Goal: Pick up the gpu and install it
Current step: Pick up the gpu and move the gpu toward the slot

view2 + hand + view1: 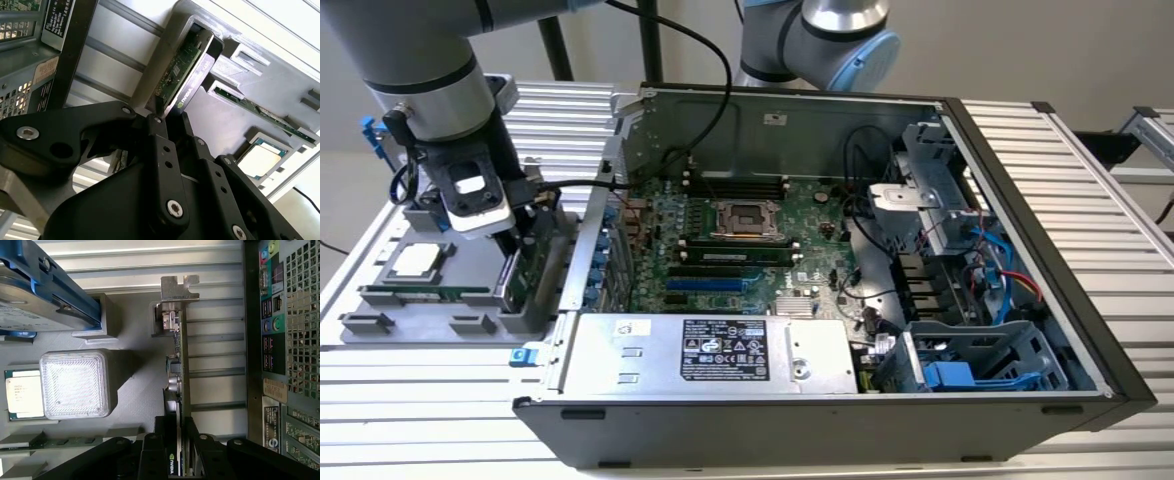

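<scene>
the hand is down over a grey tray that sits on the slatted table, just beside the open computer case on the exterior view's left. the gpu stands on edge in a slot of the tray, outside the case, its metal bracket at the end away from the hand. in both wrist views the black fingers sit one on each face of the card. they look pressed onto it, so the hand seems clenched on the gpu, though the contact itself is partly hidden by the finger links. the card's lower edge is still down in its slot.

the same tray holds a cpu lying flat in a square recess. a thin green memory stick stands in a narrow groove near it. a silver hard drive in a blue frame is at the tray's far end.

the case lies on its side with the cover off. inside are the green motherboard, a silver power supply along the near wall, and a blue-trimmed drive cage in the corner at the exterior view's right.
</scene>
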